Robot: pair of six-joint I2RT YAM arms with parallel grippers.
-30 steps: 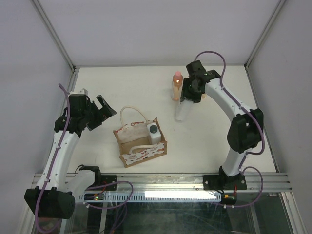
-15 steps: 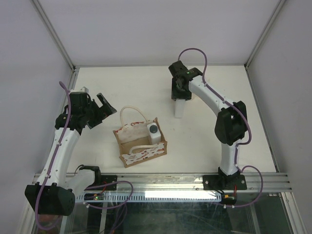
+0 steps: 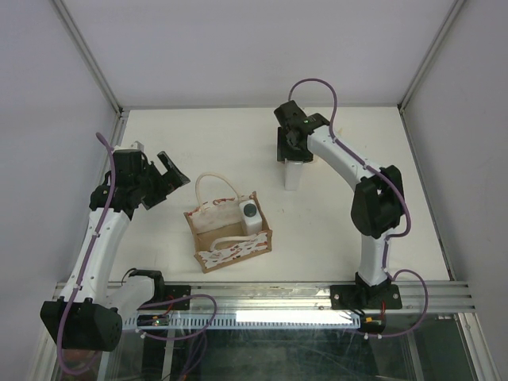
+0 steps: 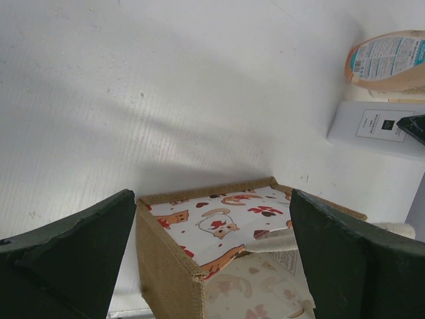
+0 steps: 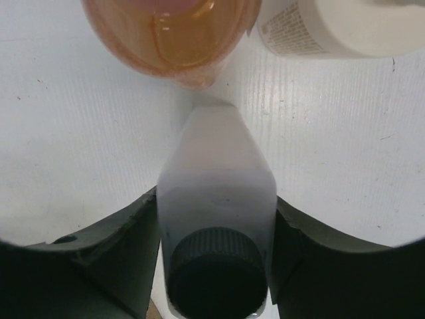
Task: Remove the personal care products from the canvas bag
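The canvas bag [image 3: 228, 228] stands at the front of the table, left of the middle, tan with cream, red-patterned panels and rope handles. One white bottle with a grey cap [image 3: 251, 216] stands in its right end. My right gripper [image 3: 292, 155] is opening around the other white bottle [image 3: 291, 178], upright on the table at the back. In the right wrist view that bottle [image 5: 216, 199] sits between both fingers, with the orange bottle [image 5: 172, 40] and the beige bottle [image 5: 345, 26] just beyond it. My left gripper [image 3: 163, 176] is open and empty, left of the bag [image 4: 199, 232].
Metal frame posts stand at the table's back corners, and a rail runs along the near edge [image 3: 262, 298]. The left wrist view shows a peach labelled bottle [image 4: 388, 60] and the white bottle [image 4: 372, 126] beyond the bag.
The right arm has swung left with the white bottle and set it upright in front of the orange bottle, which the arm now hides from above. The left arm has hardly moved.
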